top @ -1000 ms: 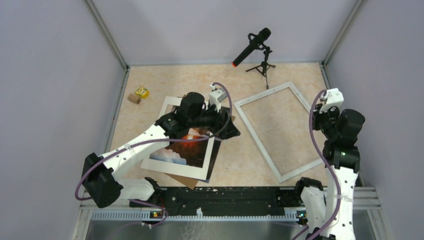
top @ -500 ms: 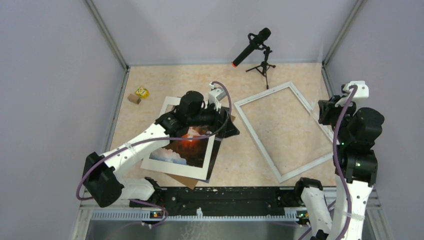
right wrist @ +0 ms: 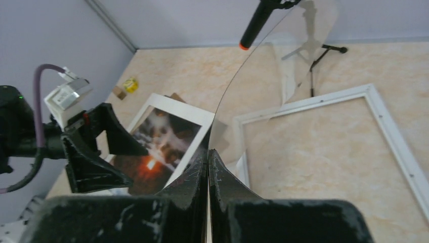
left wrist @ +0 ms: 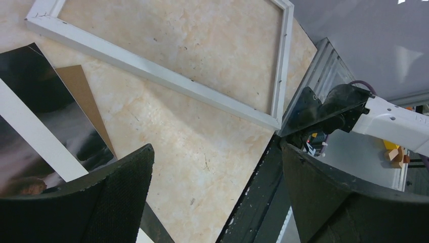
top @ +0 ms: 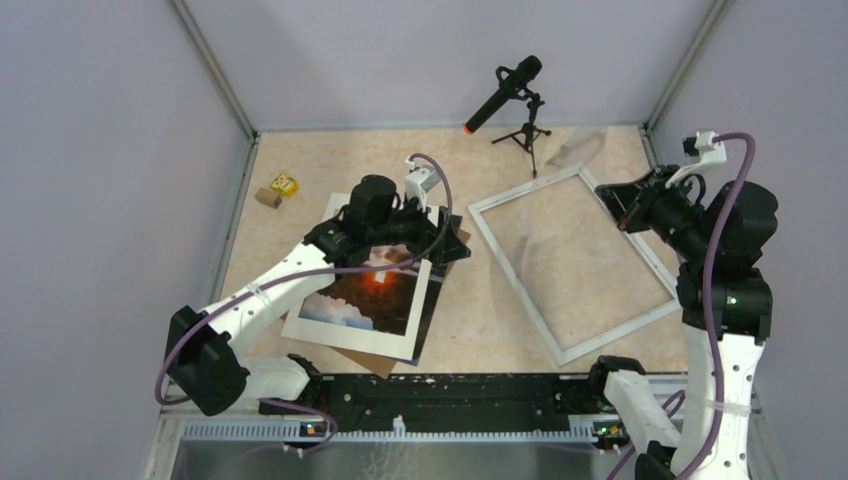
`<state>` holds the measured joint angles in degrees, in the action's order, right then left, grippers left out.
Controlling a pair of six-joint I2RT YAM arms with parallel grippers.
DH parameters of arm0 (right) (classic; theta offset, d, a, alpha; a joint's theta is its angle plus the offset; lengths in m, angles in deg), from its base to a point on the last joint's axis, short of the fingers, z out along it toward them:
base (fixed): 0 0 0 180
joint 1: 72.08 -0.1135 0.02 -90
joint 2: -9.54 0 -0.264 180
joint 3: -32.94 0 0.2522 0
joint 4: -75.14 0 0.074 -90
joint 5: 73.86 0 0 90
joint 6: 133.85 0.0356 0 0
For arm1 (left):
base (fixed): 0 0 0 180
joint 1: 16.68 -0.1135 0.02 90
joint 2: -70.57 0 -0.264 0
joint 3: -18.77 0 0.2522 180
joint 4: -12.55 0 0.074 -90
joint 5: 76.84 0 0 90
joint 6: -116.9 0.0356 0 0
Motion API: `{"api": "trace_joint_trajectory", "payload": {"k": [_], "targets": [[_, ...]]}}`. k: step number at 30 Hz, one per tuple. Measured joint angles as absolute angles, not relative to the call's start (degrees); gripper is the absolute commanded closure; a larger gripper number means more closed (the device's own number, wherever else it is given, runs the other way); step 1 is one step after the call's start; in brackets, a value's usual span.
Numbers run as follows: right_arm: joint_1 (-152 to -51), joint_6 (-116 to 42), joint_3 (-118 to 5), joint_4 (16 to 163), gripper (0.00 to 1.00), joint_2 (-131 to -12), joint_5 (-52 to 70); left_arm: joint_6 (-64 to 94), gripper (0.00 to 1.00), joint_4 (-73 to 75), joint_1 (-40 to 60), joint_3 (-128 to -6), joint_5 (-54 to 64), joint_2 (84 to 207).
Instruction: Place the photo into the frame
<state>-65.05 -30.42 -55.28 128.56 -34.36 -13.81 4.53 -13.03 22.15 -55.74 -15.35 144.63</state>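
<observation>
here we are, with the photo [top: 370, 295] lying flat on the left half of the table [top: 460, 330], a white mat [top: 300, 325] on top of it and a brown board [top: 378, 362] peeking out underneath at the near end. the frame [top: 518, 290] is close beside it at the far end, off to the right, and through its opening we see bare tabletop in the left wrist view. the left gripper [top: 440, 240] sits over the far right end of the photo with its jaws spread wide and nothing between them; we can't tell whether a finger touches the print. the right gripper [top: 618, 208] is up above the far side of the frame, pinched tight on the edge of a clear sheet [top: 580, 150], which hangs in the air over the frame instead of lying in it. so the left arm is plainly the nearer one to the photo, and the frame lies to its right. now the key bit: the photo's long axis runs from far to near leaning leftward, while the frame's long sides run from far left to near right, so the two splay apart. we reckon the print needs freeing from the mat, a carry to the right and a turn to line up, and the job looks to us barely begun.
</observation>
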Motion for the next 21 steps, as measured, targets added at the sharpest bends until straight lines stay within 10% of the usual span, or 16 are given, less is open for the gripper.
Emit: {"api": "trace_joint_trajectory", "payload": {"k": [11,21], "targets": [[-66.08,-15.41,-54.32,120.04,1.0,-42.14,-26.57,4.85,0.02,-14.38,20.86,-55.74,-14.17,144.59],[-65.77,-19.76,-43.54,121.57,1.0,-43.23,-8.11,4.9,0.02,-14.6,20.75,-55.74,-14.26,144.57]]}}
